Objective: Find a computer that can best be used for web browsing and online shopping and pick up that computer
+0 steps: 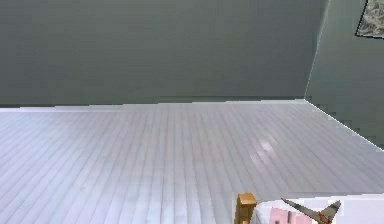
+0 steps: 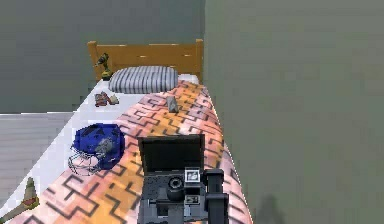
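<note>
A dark laptop [image 2: 171, 154] stands with its lid up on the bed's patterned cover [image 2: 150, 125], near the arm side view's lower middle. Just below it is my gripper [image 2: 170, 192], a dark body at the end of the arm bar [image 2: 214, 203], with a white marked square [image 2: 192, 177] beside it. The laptop lies right behind the gripper's far end on the bed, so I cannot tell whether it holds anything.
The bed has a wooden headboard [image 2: 146, 52] and a striped pillow [image 2: 142, 79] at its far end. A blue helmet [image 2: 97, 147] and small items [image 2: 106, 98] lie on the cover. Grey plank floor [image 1: 150, 150] stretches ahead to green-grey walls. A bedpost [image 1: 246, 206] stands low right.
</note>
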Controlling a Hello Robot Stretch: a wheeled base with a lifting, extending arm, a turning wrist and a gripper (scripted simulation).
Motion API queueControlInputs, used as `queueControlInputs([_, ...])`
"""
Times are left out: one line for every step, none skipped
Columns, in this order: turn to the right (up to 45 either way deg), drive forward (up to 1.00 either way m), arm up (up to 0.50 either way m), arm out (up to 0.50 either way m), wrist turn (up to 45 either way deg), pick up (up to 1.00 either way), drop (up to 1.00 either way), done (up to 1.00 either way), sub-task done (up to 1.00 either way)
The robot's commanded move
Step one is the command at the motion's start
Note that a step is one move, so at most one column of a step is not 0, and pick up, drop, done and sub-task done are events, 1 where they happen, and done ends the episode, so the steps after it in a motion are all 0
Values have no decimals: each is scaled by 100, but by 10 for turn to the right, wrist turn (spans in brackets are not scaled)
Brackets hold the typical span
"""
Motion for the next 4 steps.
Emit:
queueControlInputs([0, 0, 0, 0, 450, 0, 0, 0, 0])
queueControlInputs([0, 0, 0, 0, 450, 0, 0, 0, 0])
queueControlInputs([0, 0, 0, 0, 450, 0, 0, 0, 0])
queueControlInputs([0, 0, 0, 0, 240, 0, 0, 0, 0])
